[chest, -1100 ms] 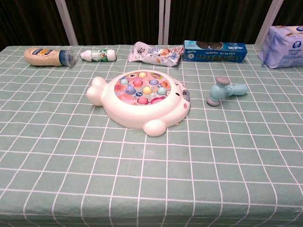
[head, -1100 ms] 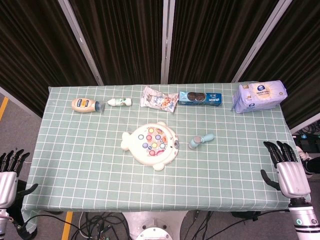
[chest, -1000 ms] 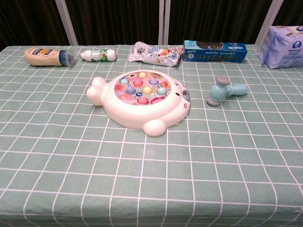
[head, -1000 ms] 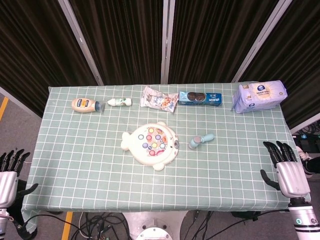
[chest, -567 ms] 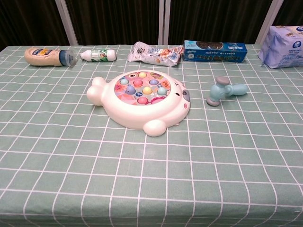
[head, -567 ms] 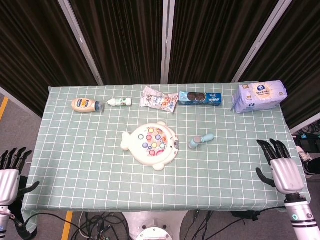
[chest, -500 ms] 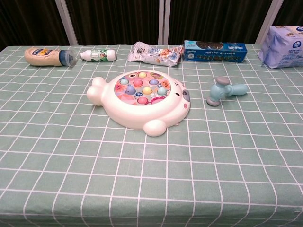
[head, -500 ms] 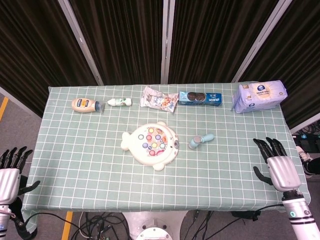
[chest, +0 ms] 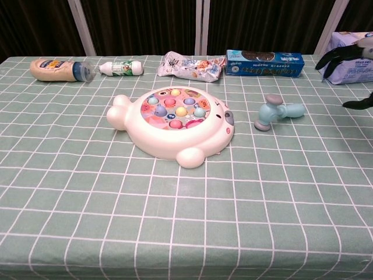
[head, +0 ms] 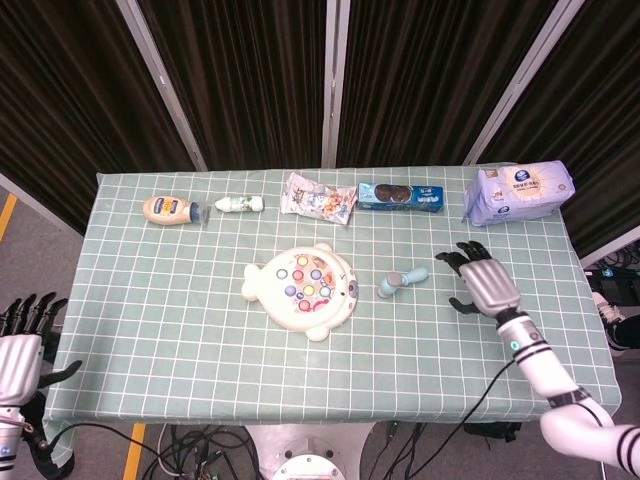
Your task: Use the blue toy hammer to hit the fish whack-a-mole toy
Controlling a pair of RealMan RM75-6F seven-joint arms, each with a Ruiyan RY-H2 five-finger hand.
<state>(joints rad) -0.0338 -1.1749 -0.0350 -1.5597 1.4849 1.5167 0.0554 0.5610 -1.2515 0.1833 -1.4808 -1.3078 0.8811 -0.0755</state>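
Observation:
The blue toy hammer point(head: 403, 280) point(chest: 274, 114) lies on its side on the green checked cloth, head toward the fish toy. The white fish whack-a-mole toy point(head: 300, 289) point(chest: 172, 121) with coloured pegs sits mid-table, just left of the hammer. My right hand point(head: 483, 281) point(chest: 349, 61) hovers open over the table to the right of the hammer's handle, fingers spread, holding nothing. My left hand point(head: 22, 345) stays open beyond the table's left front corner, seen only in the head view.
Along the far edge lie a sauce bottle point(head: 170, 210), a small white bottle point(head: 238, 204), a snack packet point(head: 318, 197), a blue biscuit box point(head: 400, 195) and a tissue pack point(head: 518, 192). Dark curtains hang behind the table point(head: 180, 330).
My right hand has swung from beside the table's right front corner inward and forward, now over the cloth close to the hammer. The left hand barely moved.

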